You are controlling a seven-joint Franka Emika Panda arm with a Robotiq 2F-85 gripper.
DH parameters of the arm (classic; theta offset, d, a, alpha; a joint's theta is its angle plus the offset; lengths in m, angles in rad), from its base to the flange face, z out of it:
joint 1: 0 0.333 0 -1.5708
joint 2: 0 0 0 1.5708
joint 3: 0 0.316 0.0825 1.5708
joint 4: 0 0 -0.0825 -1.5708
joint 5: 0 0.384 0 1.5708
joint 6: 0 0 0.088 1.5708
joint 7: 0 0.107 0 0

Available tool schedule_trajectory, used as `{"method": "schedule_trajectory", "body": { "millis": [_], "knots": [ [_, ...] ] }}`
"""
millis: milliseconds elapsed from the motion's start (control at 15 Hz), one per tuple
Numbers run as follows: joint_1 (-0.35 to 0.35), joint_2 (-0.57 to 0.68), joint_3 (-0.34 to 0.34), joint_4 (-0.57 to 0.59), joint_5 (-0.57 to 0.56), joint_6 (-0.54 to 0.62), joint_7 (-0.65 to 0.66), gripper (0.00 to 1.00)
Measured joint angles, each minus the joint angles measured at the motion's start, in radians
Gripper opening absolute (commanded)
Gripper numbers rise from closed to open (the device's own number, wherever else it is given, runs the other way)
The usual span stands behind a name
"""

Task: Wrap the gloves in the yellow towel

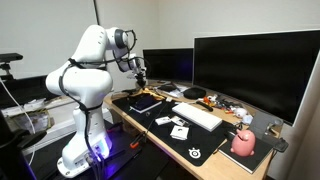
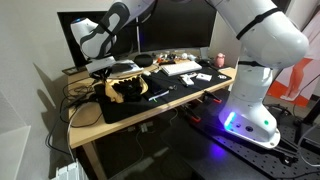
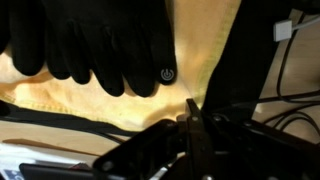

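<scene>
1. From where I stand, the end effector hangs low over the left end of the desk. In the wrist view its two fingers are drawn together into one thin dark blade. I cannot tell whether any cloth is pinched between them.
2. Just beyond the tips lies the yellow towel, rumpled, with a black glove lying on it. The glove's fingers point back toward the camera.
3. Only the wrist view shows the small round mark on one glove finger; dark cables run beside the towel.
4. In an exterior view the towel is a small yellow patch with black shapes on it, right under the arm's tip. At that size I cannot separate the gloves or count them. The wrist view shows one for certain.
5. The towel sits on a black mat that covers most of a pale wooden worktop.
6. Further along the worktop there is one white keyboard, small clutter I cannot make out, and one pink object at the far corner.
7. Two dark monitors stand at the back, a large one and a smaller one behind the arm.
8. The single white arm rises from a base beside the desk, where a blue-violet light glows above a dark floor. The walls are plain and pale.
</scene>
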Motion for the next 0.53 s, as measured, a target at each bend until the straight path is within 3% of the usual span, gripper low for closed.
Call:
{"method": "schedule_trajectory", "body": {
  "millis": [533],
  "knots": [
    [-0.058,-0.235,0.010,-0.233,0.000,0.000,-0.007,0.01]
  ]
}}
